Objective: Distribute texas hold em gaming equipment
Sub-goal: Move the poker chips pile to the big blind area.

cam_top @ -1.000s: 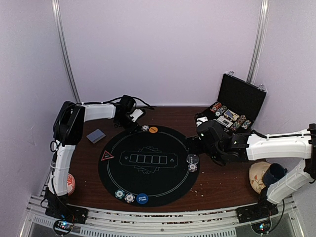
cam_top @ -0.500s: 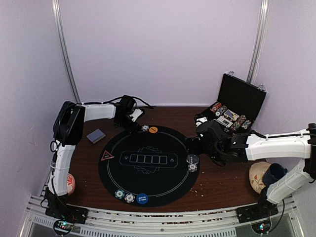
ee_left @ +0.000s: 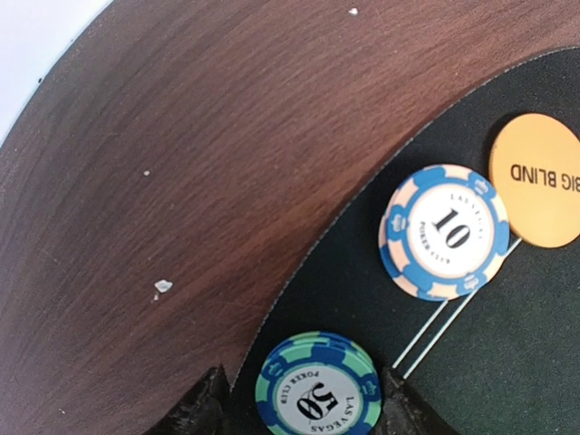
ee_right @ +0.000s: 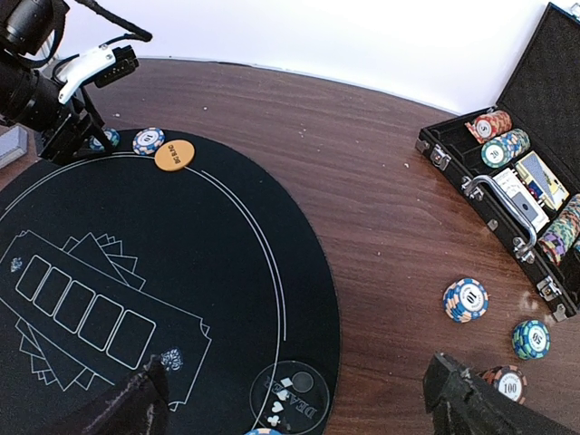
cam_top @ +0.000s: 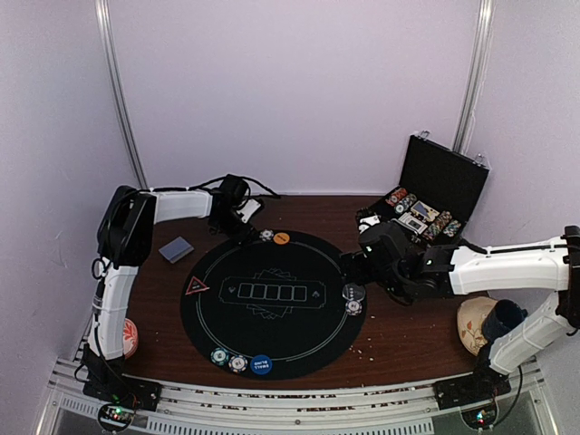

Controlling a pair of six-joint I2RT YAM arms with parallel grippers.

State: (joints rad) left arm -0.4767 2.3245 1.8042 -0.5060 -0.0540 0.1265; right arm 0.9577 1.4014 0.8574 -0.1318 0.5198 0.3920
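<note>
Green-and-blue striped poker chip marked 50 (ee_left: 319, 396) lies flat at the far edge of the round black felt mat (ee_left: 507, 362). The left claw (ee_left: 304, 406) frames it, with dark fingers (ee_left: 207, 406) standing partly open on either side. A sliver of mat shows between the chip and one finger, so nothing is gripped. Just along the same edge sit a blue-and-white striped chip marked 10 (ee_left: 446, 232) and an orange round Big Blind disc (ee_left: 539, 179), close together. The right claw (ee_right: 299, 399) hangs over the mat's right edge, spread wide and holding nothing. Three more striped chips (ee_right: 466, 300) lie on the brown wooden table (ee_right: 381, 181) near its far right corner, beside the open black case (ee_right: 562, 91).
</note>
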